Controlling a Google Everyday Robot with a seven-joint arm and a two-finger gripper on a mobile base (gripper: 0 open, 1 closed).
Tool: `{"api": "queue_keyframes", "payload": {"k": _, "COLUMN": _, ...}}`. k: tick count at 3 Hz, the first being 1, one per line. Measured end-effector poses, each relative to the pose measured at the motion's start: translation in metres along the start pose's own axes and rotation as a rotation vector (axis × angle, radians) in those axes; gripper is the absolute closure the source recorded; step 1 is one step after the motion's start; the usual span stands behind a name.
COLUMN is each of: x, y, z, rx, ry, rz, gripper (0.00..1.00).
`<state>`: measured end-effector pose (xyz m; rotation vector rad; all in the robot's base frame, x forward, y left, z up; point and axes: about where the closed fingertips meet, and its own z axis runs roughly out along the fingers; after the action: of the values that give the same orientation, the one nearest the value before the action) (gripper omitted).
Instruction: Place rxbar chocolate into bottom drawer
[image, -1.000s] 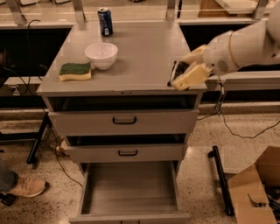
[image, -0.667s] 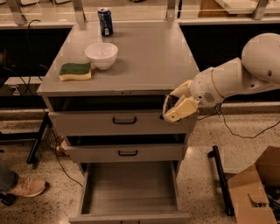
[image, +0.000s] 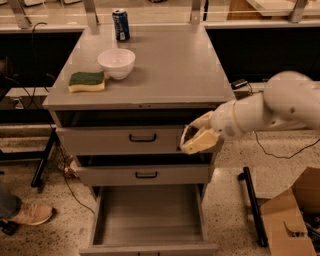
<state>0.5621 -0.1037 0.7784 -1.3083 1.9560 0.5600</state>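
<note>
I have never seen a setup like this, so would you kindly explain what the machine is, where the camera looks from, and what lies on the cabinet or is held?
This is one picture from a single camera, looking down on a grey cabinet from the front. The white limb on the right is a robot arm. Its gripper, a two-finger clamp, is in front of the right end of the top drawer and pinches a small dark bar, the rxbar chocolate. On the cabinet's top lie a white bowl, a green-and-yellow sponge beside it, and a blue can at the back. Below, the bottom drawer stands pulled open.
</note>
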Motion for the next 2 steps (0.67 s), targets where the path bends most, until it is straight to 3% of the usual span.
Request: {"api": "queue_keyframes", "payload": {"k": 2, "x": 0.057, "y": 0.014, "z": 0.113, "rx": -0.132, "ry": -0.132, "rz": 0.122, "gripper": 1.00}}
